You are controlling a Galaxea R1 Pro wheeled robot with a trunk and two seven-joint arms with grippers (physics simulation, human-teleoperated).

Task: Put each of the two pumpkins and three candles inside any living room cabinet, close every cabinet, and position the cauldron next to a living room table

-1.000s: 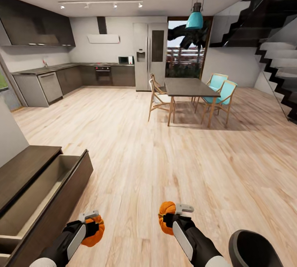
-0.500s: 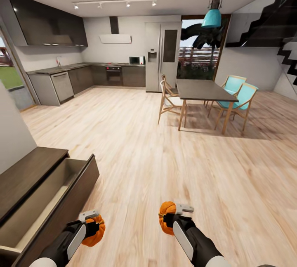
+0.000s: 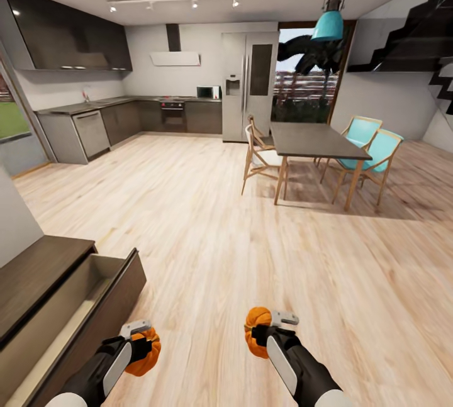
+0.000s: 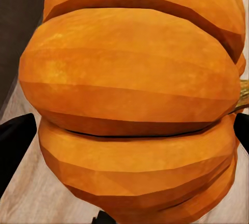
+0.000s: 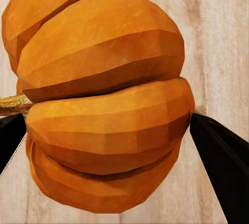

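Setting: open-plan home, simulator render. Pale wood floor (image 3: pixel 220 231) runs through to a kitchen along the far wall — dark cupboards (image 3: pixel 69 29), oven (image 3: pixel 171 114), steel fridge (image 3: pixel 248 86). Dining table (image 3: pixel 314 139) with chairs (image 3: pixel 371 149) under a teal hanging lamp (image 3: pixel 329 23); black staircase (image 3: pixel 428 23) at the right edge.
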